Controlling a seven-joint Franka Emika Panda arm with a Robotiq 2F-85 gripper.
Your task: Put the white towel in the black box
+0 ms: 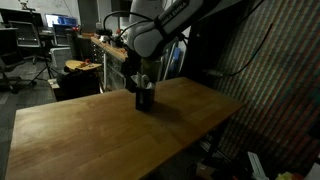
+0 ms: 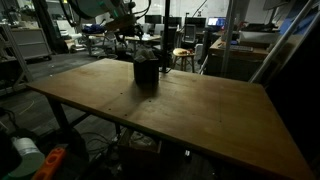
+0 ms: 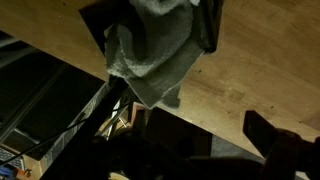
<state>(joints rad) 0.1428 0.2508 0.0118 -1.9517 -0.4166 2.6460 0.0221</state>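
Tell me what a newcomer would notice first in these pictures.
First, the white towel hanging in folds over the edge of a black box in the wrist view, with the wooden table below it. In both exterior views, the robot arm reaches down to a small black box standing near the far edge of the table. Around it lies a dim, cluttered lab.

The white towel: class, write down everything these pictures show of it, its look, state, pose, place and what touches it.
The crumpled white cloth towel looks soft and greyish in the dim light, bunched at the top and hanging in loose folds to a ragged lower edge. In the wrist view it dangles over the edge of the black box, above the edge of the wooden table. In the exterior views it is a small greyish bunch at the top of the small black box.
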